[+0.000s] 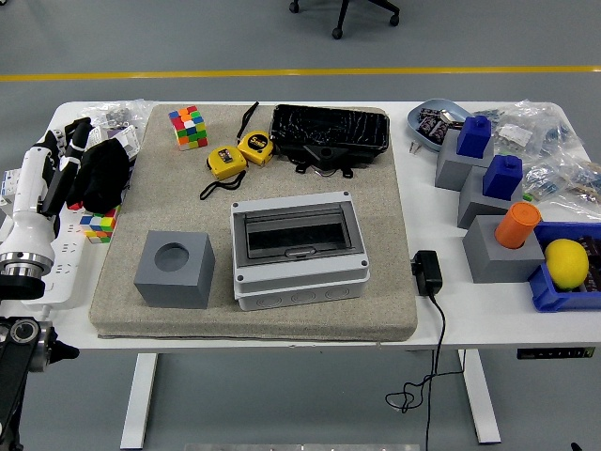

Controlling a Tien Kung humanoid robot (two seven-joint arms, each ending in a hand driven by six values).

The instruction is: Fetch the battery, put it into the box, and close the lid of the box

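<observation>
The grey box (pixel 299 246) stands mid-table on the grey mat (pixel 254 315), its clear smoky lid lying flat and shut over it. An orange cylinder (pixel 517 225) stands upright in a grey block (pixel 500 252) at the right. Small dark cells lie in a blue bowl (pixel 435 122) at the back right; I cannot tell which of these is the battery. My left hand (pixel 58 162) is at the table's left edge, fingers extended upward and holding nothing, far from the box. The right hand is out of view.
A grey cube with a round hole (pixel 175 269), two yellow tape measures (pixel 239 153), a Rubik's cube (pixel 189 126) and a black tray (pixel 330 133) share the mat. A black glove (pixel 101 175) lies by my hand. A black charger (pixel 428 272), blue-topped blocks (pixel 493 183) and a lemon (pixel 566 263) are right.
</observation>
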